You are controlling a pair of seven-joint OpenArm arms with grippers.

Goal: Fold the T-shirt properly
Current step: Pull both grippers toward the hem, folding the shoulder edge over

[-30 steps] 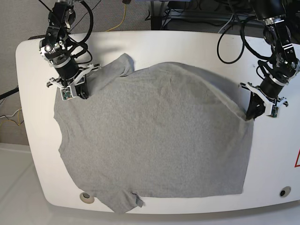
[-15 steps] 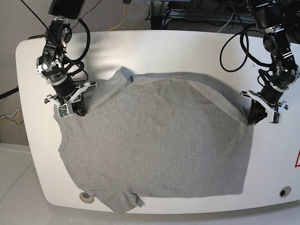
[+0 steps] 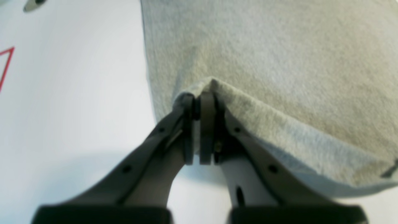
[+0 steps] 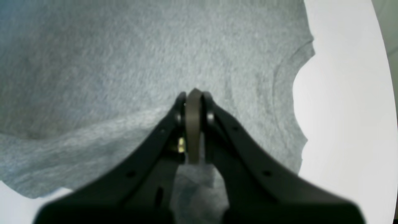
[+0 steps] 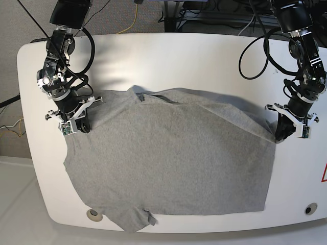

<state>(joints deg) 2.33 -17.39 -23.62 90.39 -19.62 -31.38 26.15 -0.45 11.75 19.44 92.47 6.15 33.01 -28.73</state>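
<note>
Left gripper (image 3: pixel 199 102) first: its jaws are pressed together on a pinch of grey cloth, a small ridge of fabric poking up between the tips, with the fold running away from it along the hem. In the base view that same gripper (image 5: pixel 284 133) sits at the far-side edge of the T-shirt (image 5: pixel 173 158), by the bench (image 5: pixel 204 56) margin, the cloth lifted into a taut crease leading toward it. Over to the right gripper (image 4: pixel 193 99): jaws closed hard on fabric too, with the curved neckline just beside it; from the base camera it (image 5: pixel 75 125) grips the shoulder region on the opposite side. Between the two, the upper edge of the T-shirt is doubled over toward the middle, a fold line stretching across the top with the far sleeve there. So the first fold looks underway, not finished, by my reading. The lower body, bottom hem and the near sleeve lie flat and unfolded on the white bench, plain grey side up. Most of the folding seems left to do.
</note>
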